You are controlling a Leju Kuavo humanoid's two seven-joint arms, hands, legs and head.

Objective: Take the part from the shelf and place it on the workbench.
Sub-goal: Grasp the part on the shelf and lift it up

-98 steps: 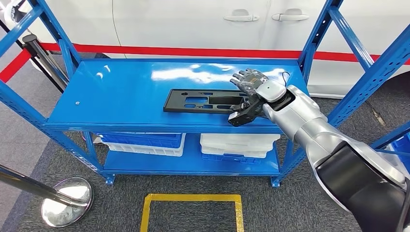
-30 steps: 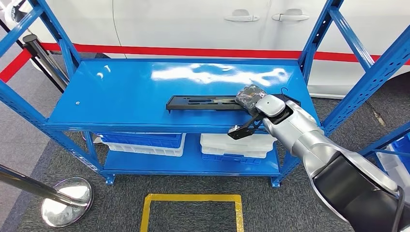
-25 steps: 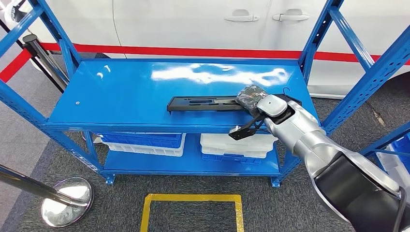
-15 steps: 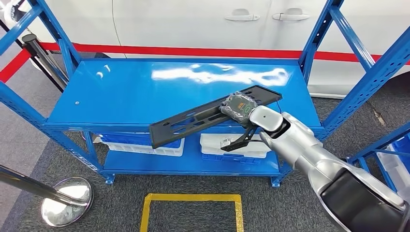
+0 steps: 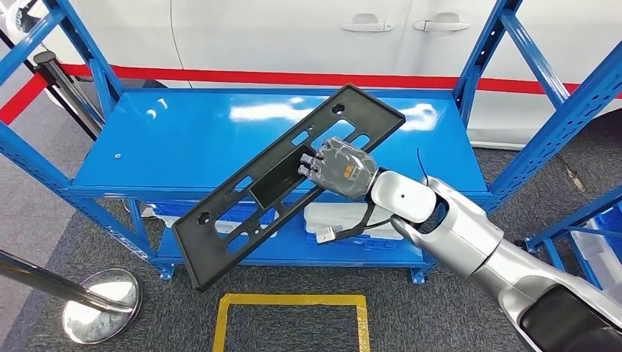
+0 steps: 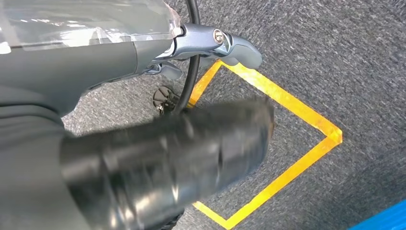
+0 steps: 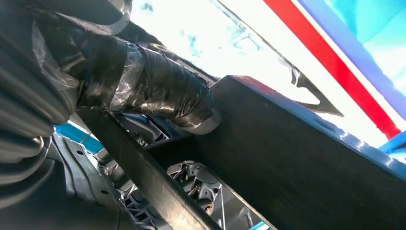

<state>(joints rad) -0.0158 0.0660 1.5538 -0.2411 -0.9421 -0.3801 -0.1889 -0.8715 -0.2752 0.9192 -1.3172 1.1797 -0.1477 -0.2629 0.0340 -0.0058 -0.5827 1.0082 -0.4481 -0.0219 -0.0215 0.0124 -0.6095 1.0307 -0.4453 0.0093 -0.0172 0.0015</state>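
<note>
1. The right hand (image 5: pixel 339 166) grasps the black part (image 5: pixel 282 183) near the middle of its long edge, fingers hooked into one of its cut-outs
2. The part hangs tilted in the air, clear of the blue shelf (image 5: pixel 183 147): its upper end lies over the shelf's top deck, its lower end out past the shelf's front edge, above the carpet
3. The left hand (image 6: pixel 206 40) hangs over the yellow floor square (image 6: pixel 282 143), open
</note>
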